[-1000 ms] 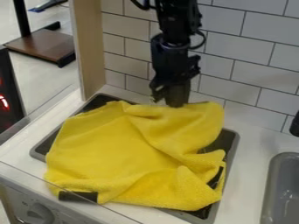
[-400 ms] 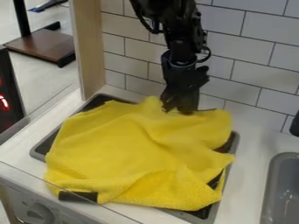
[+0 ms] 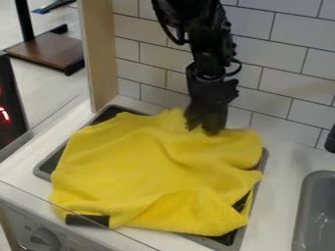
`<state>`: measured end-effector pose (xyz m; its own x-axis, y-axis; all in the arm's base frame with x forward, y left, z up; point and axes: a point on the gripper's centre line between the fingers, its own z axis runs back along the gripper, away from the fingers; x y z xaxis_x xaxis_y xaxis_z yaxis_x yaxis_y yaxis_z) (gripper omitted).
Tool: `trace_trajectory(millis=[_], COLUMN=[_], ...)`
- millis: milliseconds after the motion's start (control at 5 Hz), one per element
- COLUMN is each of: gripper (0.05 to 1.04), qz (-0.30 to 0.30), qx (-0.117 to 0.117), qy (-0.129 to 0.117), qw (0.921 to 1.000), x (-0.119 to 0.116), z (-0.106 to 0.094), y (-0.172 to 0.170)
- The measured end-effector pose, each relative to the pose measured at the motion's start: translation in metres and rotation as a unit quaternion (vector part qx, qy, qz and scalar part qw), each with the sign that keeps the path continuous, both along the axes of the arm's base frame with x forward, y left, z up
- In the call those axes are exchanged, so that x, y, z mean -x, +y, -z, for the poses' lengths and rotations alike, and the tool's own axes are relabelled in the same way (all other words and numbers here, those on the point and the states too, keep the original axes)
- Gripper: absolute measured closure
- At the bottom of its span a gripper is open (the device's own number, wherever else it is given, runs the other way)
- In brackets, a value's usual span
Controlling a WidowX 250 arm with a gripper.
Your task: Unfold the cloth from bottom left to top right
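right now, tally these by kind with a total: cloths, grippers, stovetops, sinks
cloth: 1
gripper: 1
stovetop: 1
sink: 1
total: 4

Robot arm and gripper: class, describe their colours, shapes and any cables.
The arm is black, with chunky, uneven segments. One dark cable bows out at its upper left in the picture; another loops beside a lower joint. The gripper is also black.
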<state>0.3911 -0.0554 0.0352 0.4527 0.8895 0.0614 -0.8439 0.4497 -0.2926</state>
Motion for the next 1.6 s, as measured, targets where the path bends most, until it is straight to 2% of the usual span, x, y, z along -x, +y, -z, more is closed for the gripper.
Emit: trace_trajectory(millis=[200, 400, 600, 800, 1000, 1400, 1600], gripper=[0.596, 0.291, 0.068, 0.073, 0.084, 0.084, 0.084], qz=[0.001, 0.002, 0.004, 0.017, 0.033, 0.083, 0.144], qx=[0.0, -0.002, 0.004, 0.008, 0.021, 0.022, -0.005], qy=[0.0, 0.005, -0.003, -0.01, -0.029, -0.055, -0.036], qw=[1.0, 1.0, 1.0, 0.9998, 0.9988, 0.9948, 0.9889], x=[0.0, 0.003, 0.005, 0.009, 0.02, 0.061, 0.069], z=[0.0, 0.002, -0.009, -0.022, -0.047, -0.072, -0.07], y=[-0.002, -0.001, -0.001, -0.003, -0.001, 0.008, 0.011])
